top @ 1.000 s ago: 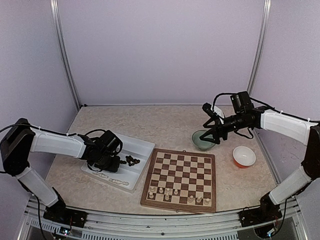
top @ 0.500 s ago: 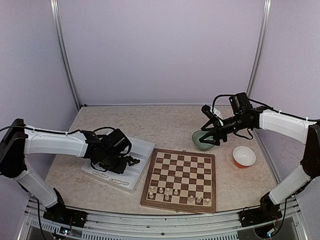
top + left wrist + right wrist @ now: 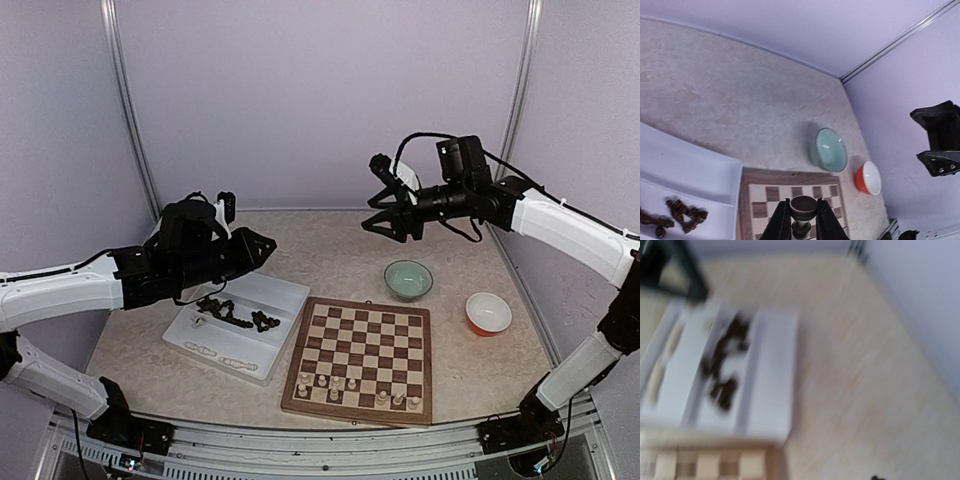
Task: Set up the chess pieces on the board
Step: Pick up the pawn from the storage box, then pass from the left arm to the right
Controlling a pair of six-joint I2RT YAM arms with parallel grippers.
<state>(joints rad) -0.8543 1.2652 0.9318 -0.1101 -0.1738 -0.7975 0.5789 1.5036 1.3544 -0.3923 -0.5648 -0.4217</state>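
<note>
Top view: my left jaws hang high, left of the board (image 3: 365,335); my right jaws hover beyond its far edge (spread apart). Left wrist: left jaws pinch a dark piece (image 3: 803,206) by its neck, board below. So thin a hold may let it twist or drop, landing in or near the white tray. Right wrist: blurred; probably dark pieces (image 3: 722,387) in the white tray (image 3: 767,380) left of the board.

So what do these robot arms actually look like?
The left arm and right arm are smooth white tubes linked by bulky black joints. Each ends in a black two-fingered pincer: left pincer, right pincer. Thin black cables loop beside the wrists.
</note>
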